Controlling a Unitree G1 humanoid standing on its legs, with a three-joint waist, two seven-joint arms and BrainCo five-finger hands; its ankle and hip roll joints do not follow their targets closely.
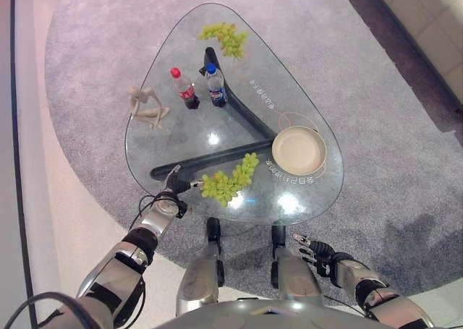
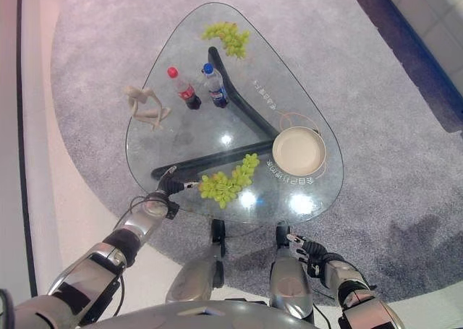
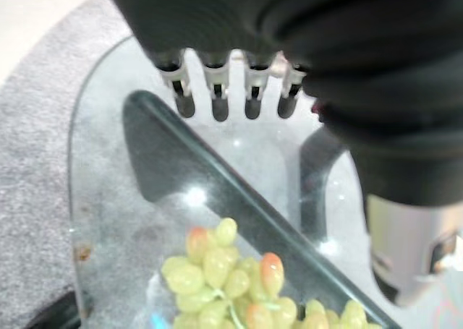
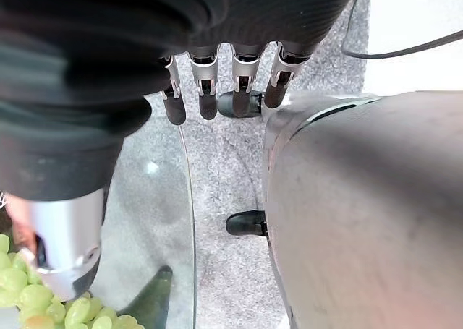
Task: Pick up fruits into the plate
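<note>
A bunch of green grapes (image 1: pixel 228 181) lies near the front edge of the glass table (image 1: pixel 166 137). A second bunch (image 1: pixel 226 38) rests at the far tip. A beige plate (image 1: pixel 298 150) stands empty at the right, just past the near bunch. My left hand (image 1: pixel 173 183) is over the table's near-left edge, its open fingers (image 3: pixel 215 97) pointing at the near bunch (image 3: pixel 231 285) and holding nothing. My right hand (image 1: pixel 312 249) hangs open in front of the table, off the glass.
A red-capped cola bottle (image 1: pixel 187 89) and a blue-capped bottle (image 1: pixel 215 85) stand upright mid-table. A pale wooden figurine (image 1: pixel 147 106) sits at the left edge. Dark table legs (image 1: pixel 239 105) show through the glass. A grey rug (image 1: pixel 376 163) surrounds the table.
</note>
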